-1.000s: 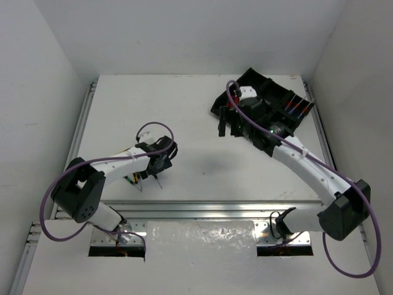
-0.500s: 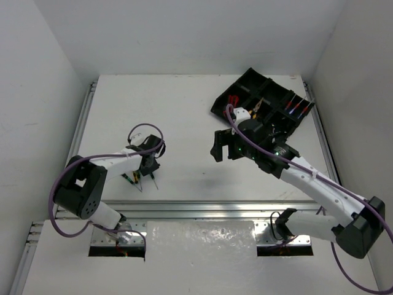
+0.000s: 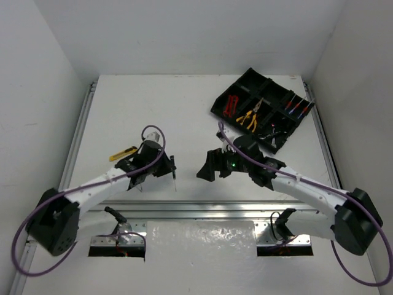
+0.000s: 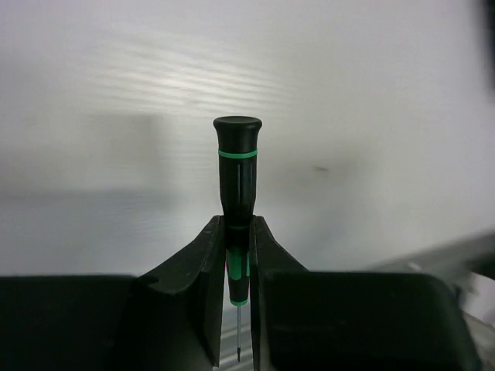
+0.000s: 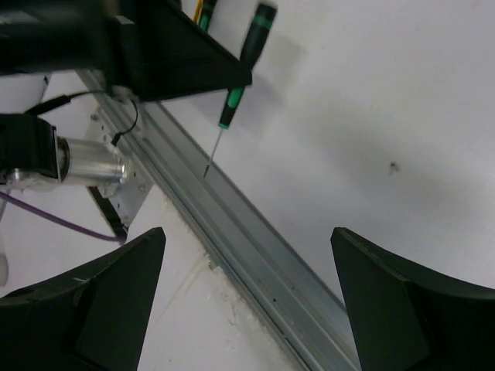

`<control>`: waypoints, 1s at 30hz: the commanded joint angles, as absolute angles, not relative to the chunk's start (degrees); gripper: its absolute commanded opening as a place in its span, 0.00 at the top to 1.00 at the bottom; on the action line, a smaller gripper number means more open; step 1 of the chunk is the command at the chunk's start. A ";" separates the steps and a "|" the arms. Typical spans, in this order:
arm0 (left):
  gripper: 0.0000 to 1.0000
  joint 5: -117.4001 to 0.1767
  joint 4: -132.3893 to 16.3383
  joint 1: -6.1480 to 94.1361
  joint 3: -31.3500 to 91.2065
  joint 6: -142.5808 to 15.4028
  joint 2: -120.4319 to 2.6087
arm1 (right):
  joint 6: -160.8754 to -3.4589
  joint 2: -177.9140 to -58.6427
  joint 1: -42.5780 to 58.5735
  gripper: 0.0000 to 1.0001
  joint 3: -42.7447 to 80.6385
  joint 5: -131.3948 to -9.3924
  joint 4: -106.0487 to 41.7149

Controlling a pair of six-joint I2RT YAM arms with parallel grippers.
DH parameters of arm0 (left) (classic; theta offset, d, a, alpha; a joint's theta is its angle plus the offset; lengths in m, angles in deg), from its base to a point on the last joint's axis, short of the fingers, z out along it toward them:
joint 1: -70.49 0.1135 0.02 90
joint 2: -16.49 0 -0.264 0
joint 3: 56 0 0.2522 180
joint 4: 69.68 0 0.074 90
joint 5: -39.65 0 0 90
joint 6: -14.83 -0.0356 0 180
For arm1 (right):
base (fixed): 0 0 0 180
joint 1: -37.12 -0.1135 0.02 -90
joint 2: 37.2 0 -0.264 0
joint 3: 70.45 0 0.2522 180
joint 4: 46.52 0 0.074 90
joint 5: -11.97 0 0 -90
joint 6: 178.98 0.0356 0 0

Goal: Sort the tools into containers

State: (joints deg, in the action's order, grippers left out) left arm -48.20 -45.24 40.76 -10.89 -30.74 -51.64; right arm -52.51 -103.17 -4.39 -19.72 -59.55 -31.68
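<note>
My left gripper [image 4: 237, 232] is shut on a black screwdriver with green bands [image 4: 237, 170], its handle sticking out past the fingertips and its thin tip pointing back toward the wrist. From above, that gripper [image 3: 167, 167] holds the screwdriver [image 3: 174, 172] over the near middle of the table. My right gripper [image 3: 207, 169] hangs just to its right, open and holding nothing, and its wrist view [image 5: 247, 232] catches the same screwdriver [image 5: 246, 58]. The black divided tray [image 3: 279, 138] sits at the far right with red-handled pliers [image 3: 232, 103], yellow-handled pliers [image 3: 248, 117] and several screwdrivers [image 3: 295, 109] in separate compartments.
A yellow-handled tool [image 3: 123, 153] lies on the table left of my left gripper. An aluminium rail [image 5: 255, 255] runs along the table's near edge, under my right gripper. White walls close in the table on three sides.
My left gripper shut on the green-and-black screwdriver and carried it right, uncovering the yellow-handled tool. My right arm left the tray and swung to the near middle of the table.
</note>
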 commanded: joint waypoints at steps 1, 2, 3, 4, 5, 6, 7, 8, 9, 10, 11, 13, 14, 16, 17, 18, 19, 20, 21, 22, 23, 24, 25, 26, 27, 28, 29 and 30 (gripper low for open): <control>1.00 -55.35 -54.95 38.94 -11.04 -28.68 -42.94 | -48.11 -105.48 -8.21 0.13 -21.36 -56.67 -44.62; 1.00 -57.10 -57.30 38.68 -10.95 -28.24 -42.05 | -48.55 -106.53 -9.44 0.15 -19.79 -60.51 -44.11; 1.00 -57.73 -58.72 38.42 -10.78 -27.10 -41.34 | -48.90 -108.72 -11.11 0.16 -18.90 -62.37 -42.88; 1.00 -59.21 -59.34 38.07 -10.52 -26.14 -40.21 | -47.86 -110.31 -11.48 0.19 -18.29 -62.39 -44.09; 1.00 -59.92 -59.96 37.89 -10.51 -26.13 -39.76 | -47.85 -110.32 -11.48 0.19 -18.37 -62.39 -45.67; 1.00 -60.37 -60.57 37.71 -10.08 -25.34 -39.49 | -46.37 -111.11 -11.65 0.22 -18.45 -61.69 -47.34; 1.00 -60.63 -60.58 37.28 -9.81 -25.16 -39.14 | -46.01 -111.29 -11.74 0.23 -18.37 -61.25 -49.79; 1.00 -60.81 -60.49 37.10 -9.11 -25.16 -39.31 | -45.48 -111.38 -11.83 0.23 -17.76 -60.99 -50.33; 1.00 -60.81 -60.23 37.01 -8.76 -25.16 -39.49 | -45.21 -111.29 -11.92 0.23 -17.66 -60.90 -51.65; 1.00 -60.98 -60.32 36.83 -8.58 -25.16 -39.58 | -44.86 -111.20 -11.92 0.24 -17.58 -61.07 -52.18; 1.00 -61.77 -60.49 36.66 -8.40 -25.07 -39.67 | -44.60 -111.11 -11.92 0.24 -16.97 -61.42 -52.27; 1.00 -63.26 -61.63 36.48 -8.49 -24.55 -39.67 | -44.77 -111.11 -11.92 0.27 -15.83 -63.00 -52.27; 1.00 -63.71 -62.24 36.39 -8.75 -23.85 -39.67 | -44.77 -111.20 -11.92 0.29 -15.38 -63.61 -52.36; 1.00 -64.76 -64.18 35.96 -9.02 -22.97 -39.49 | -45.03 -112.08 -11.92 0.36 -13.90 -65.72 -51.40; 1.00 -65.03 -65.23 35.78 -9.37 -22.18 -39.40 | -45.38 -112.60 -11.92 0.39 -13.36 -66.25 -50.96; 1.00 -65.29 -65.67 35.69 -9.46 -21.91 -39.23 | -45.48 -113.22 -11.92 0.43 -12.84 -66.61 -50.00; 1.00 -65.73 -66.11 35.51 -9.46 -21.65 -39.05 | -45.48 -114.18 -11.92 0.55 -12.13 -67.22 -49.81; 1.00 -65.91 -66.29 35.43 -9.46 -21.21 -39.05 | -45.30 -114.62 -11.92 0.61 -12.13 -67.22 -50.16; 1.00 -66.17 -66.81 35.43 -9.46 -21.03 -39.14 | -45.13 -114.89 -11.92 0.68 -12.13 -67.31 -50.77; 1.00 -66.69 -66.99 35.34 -9.37 -20.94 -39.23 | -44.86 -115.33 -11.92 0.77 -11.78 -68.01 -50.69; 1.00 -66.79 -67.00 35.34 -9.28 -20.94 -39.23 | -44.77 -115.51 -11.92 0.82 -11.69 -68.28 -50.69; 1.00 -66.87 -66.91 35.16 -9.19 -21.03 -39.05 | -44.86 -115.60 -11.92 0.91 -11.51 -68.80 -50.43; 1.00 -66.79 -66.39 35.25 -9.11 -21.38 -38.97 | -44.86 -115.60 -11.92 1.00 -11.25 -69.85 -49.99; 0.93 -66.35 -65.68 35.25 -8.85 -21.81 -38.70 | -44.86 -115.51 -11.92 1.00 -11.07 -70.38 -49.03; 0.70 -64.87 -64.72 35.16 -8.41 -22.43 -38.61 | -44.86 -115.42 -11.92 1.00 -10.90 -71.35 -48.33; 0.57 -63.72 -63.23 35.25 -7.10 -23.65 -38.53 | -45.47 -114.81 -11.66 1.00 -10.81 -74.57 -47.54; 0.39 -61.88 -58.52 35.16 -6.13 -24.53 -38.35 | -45.74 -114.46 -11.31 1.00 -10.55 -76.43 -44.74; 0.13 -59.34 -54.38 35.25 -4.46 -25.33 -38.44 | -46.09 -114.28 -10.69 1.00 -9.67 -77.84 -43.06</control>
State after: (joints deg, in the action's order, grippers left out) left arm -60.72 -59.56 36.39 -9.29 -23.82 -39.91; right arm -44.78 -115.30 -11.63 -13.84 -70.64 -43.92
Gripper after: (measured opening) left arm 0.645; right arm 0.094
